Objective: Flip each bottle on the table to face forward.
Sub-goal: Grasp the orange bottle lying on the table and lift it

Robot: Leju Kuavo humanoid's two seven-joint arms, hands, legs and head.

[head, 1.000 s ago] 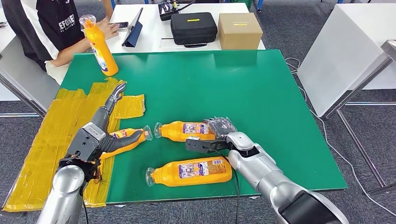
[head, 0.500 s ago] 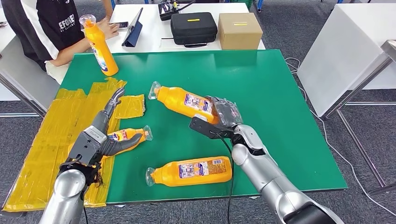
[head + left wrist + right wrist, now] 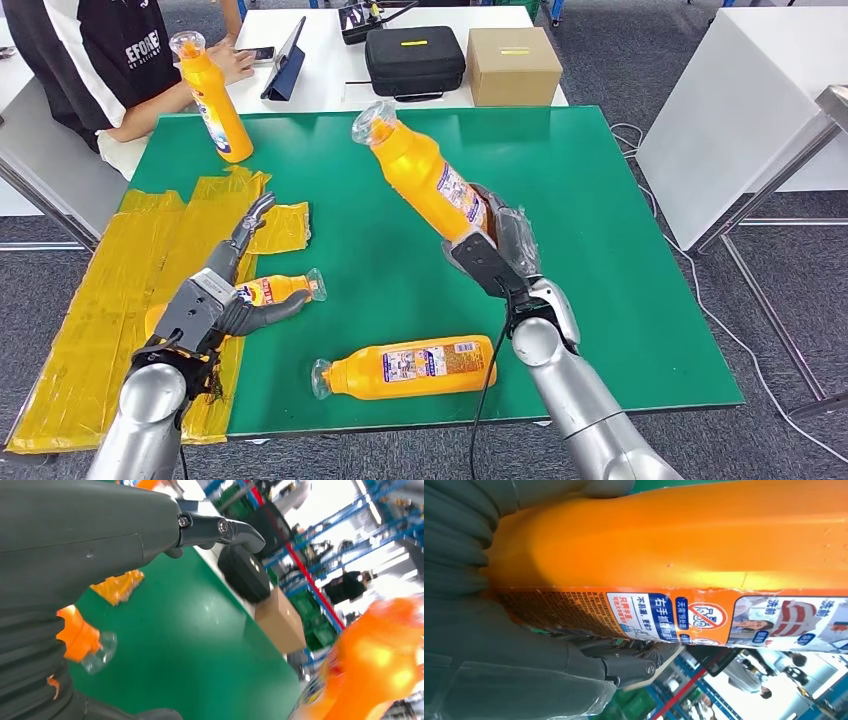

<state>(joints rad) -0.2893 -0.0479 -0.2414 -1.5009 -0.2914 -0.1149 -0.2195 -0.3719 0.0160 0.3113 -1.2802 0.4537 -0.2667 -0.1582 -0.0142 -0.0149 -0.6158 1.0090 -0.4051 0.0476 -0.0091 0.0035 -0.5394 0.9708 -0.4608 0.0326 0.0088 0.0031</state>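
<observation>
Starting at the 9 o'clock side of the green surface [image 3: 600,200], the left hand [image 3: 222,300] hovers over a small orange bottle [image 3: 275,290] on its side near the yellow tape patches [image 3: 100,300]; its thumb curls above the bottle while the other fingers reach out straight toward 12 o'clock, so it does not grip it. At 6 o'clock a larger fallen bottle [image 3: 410,367] lies label up, cap pointing to 9 o'clock, untouched. Toward the centre, the right hand [image 3: 495,250] clasps the base of a lifted bottle [image 3: 425,175], which hangs tilted in the air with its clear cap [image 3: 375,120] leaning to 11 o'clock; the right wrist view shows fingers [image 3: 624,665] wrapped under the labelled side. At the far 10 o'clock corner an upright bottle [image 3: 215,95] stands beside a seated person [image 3: 100,60]. The risk, as I judge it, lies in the low grasp: held only near its base and leaning, the bottle may pivot or slip through the fingers, and if set down off vertical it could topple back.
</observation>
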